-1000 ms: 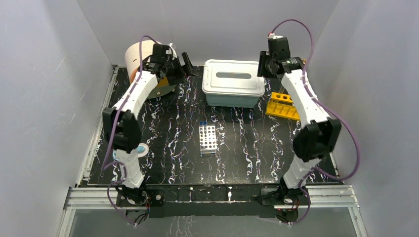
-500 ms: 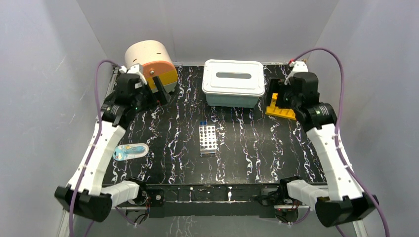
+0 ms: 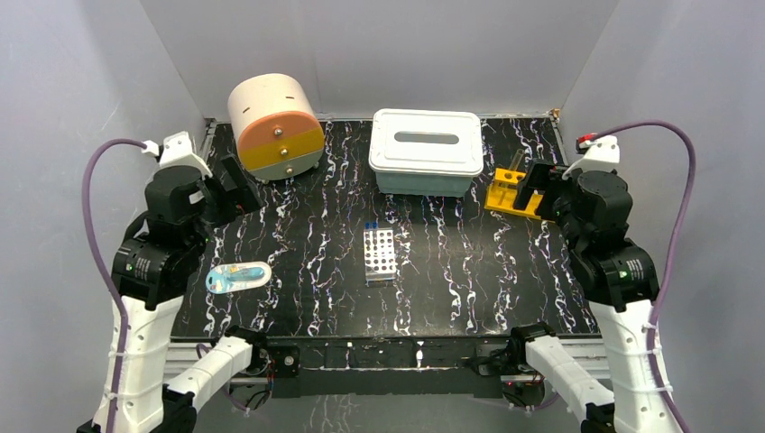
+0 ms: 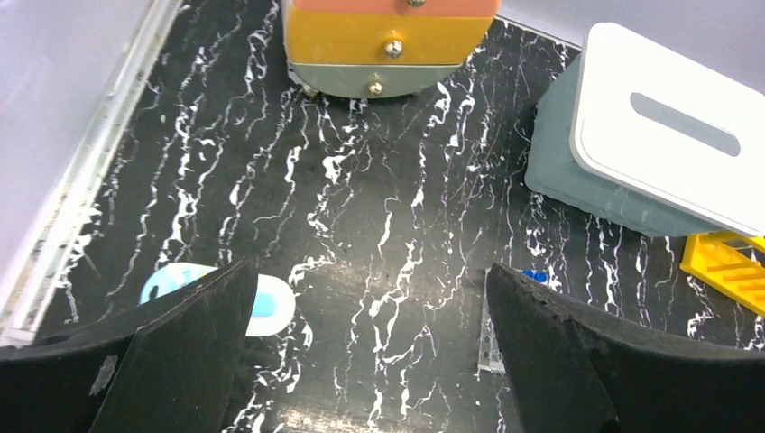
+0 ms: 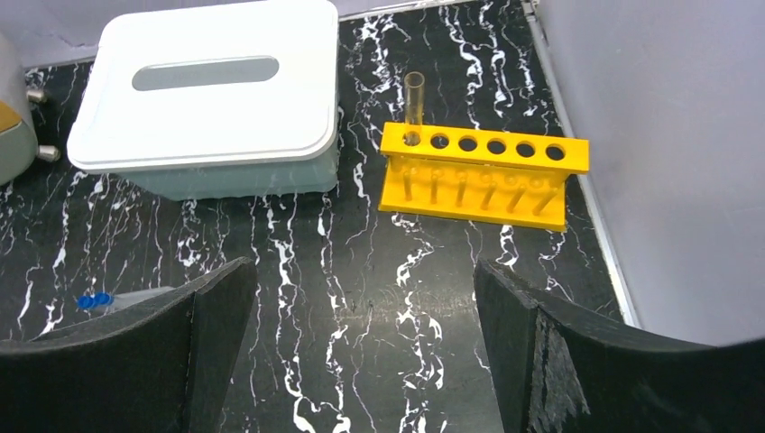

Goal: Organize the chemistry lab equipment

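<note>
Now both arms have drawn back from the far end of the black marbled table (image 3: 469, 271), so a placement looks finished. The left gripper (image 4: 368, 280) and right gripper (image 5: 361, 271) gape wide, holding and touching nothing. A thin clear glass tube (image 5: 414, 108) stands in the yellow holed plastic rack (image 5: 487, 171). The silver-grey rectangular well plate (image 3: 380, 255) lies mid-table.

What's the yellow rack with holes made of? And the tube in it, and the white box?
Yellow rack: probably plastic; even colour, smooth, slightly shiny.
Tube: see-through, so glass or clear plastic; I cannot tell which.
White box: likely plastic; matte white lid with rounded moulded corners, grey-green base.
</note>
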`<state>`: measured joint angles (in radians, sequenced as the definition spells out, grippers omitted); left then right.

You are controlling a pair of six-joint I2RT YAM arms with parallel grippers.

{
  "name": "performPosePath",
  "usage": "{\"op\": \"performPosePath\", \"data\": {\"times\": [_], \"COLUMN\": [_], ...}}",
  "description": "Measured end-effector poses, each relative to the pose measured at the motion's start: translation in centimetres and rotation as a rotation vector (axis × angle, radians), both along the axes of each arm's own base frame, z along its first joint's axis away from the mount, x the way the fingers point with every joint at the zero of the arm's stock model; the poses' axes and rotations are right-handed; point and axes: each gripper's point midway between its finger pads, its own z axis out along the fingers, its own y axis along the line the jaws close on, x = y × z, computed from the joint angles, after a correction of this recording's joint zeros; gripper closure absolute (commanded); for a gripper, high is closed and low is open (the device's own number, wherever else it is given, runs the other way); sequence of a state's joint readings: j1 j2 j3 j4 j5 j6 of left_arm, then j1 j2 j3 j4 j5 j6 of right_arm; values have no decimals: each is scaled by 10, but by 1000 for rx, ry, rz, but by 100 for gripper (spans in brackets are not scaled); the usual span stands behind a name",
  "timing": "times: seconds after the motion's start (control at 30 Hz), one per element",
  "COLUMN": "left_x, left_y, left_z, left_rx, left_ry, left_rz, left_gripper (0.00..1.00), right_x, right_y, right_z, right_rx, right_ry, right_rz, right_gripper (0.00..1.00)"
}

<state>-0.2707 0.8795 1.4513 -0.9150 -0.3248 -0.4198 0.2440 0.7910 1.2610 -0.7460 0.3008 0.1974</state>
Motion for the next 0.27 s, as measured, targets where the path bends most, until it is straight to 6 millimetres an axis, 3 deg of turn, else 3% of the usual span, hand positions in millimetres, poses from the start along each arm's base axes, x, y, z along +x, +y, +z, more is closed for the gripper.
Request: {"op": "performPosePath", "data": {"times": [0.1,0.27], "left_x": [-4,-10], "left_y": [8,16], "left_z": [13,10], "left_rx": [32,68], "left_ry": [-21,0], "left_rz": [20,40], "left_gripper": [2,2], "right_x": [-4,-9], "right_y": [-5,-9], "right_z": [7,11], "right_rx": [-3,4], "right_ry": [-20,-34], "right_rz": [-23,-42], "right_gripper": [1,1]}}
